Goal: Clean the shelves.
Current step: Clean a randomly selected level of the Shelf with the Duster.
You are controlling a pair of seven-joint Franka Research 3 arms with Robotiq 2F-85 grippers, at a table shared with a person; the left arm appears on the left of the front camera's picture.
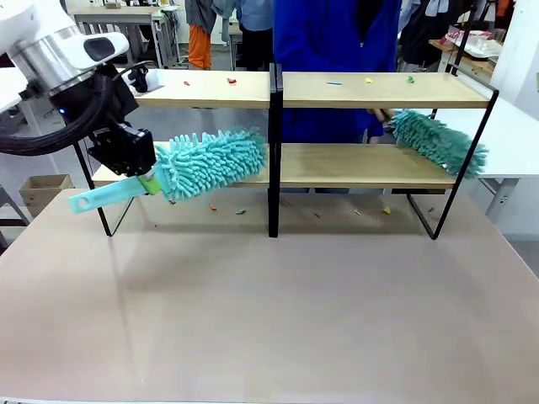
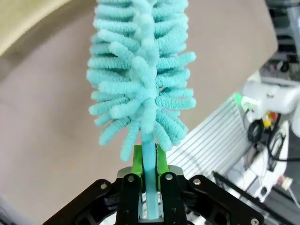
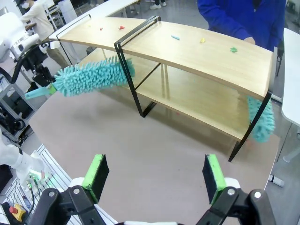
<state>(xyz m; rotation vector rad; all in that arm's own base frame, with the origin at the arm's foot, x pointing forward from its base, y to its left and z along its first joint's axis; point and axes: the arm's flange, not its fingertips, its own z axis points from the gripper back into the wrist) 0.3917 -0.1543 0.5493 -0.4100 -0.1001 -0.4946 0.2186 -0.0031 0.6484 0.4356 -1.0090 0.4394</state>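
Observation:
The shelves [image 1: 337,91] stand across the far half of the table: two pale boards in a black frame with a centre post [image 1: 274,151]. My left gripper [image 1: 143,172] is shut on the handle of a teal fluffy duster [image 1: 210,160], whose head lies at the front edge of the lower left board. In the left wrist view the green pads [image 2: 137,161] clamp the duster's handle [image 2: 149,154]. My right gripper [image 3: 153,173] hangs open above the table, in front of the shelves [image 3: 197,51]. A person in blue [image 1: 337,42] holds a second teal duster [image 1: 434,139] on the lower right board.
Small coloured bits lie on the upper board [image 1: 231,81] and on the table under the shelves [image 1: 386,210]. A cardboard box [image 1: 42,189] sits on the floor at the left. A white table [image 1: 514,135] adjoins at the right. The near tabletop [image 1: 269,320] is bare.

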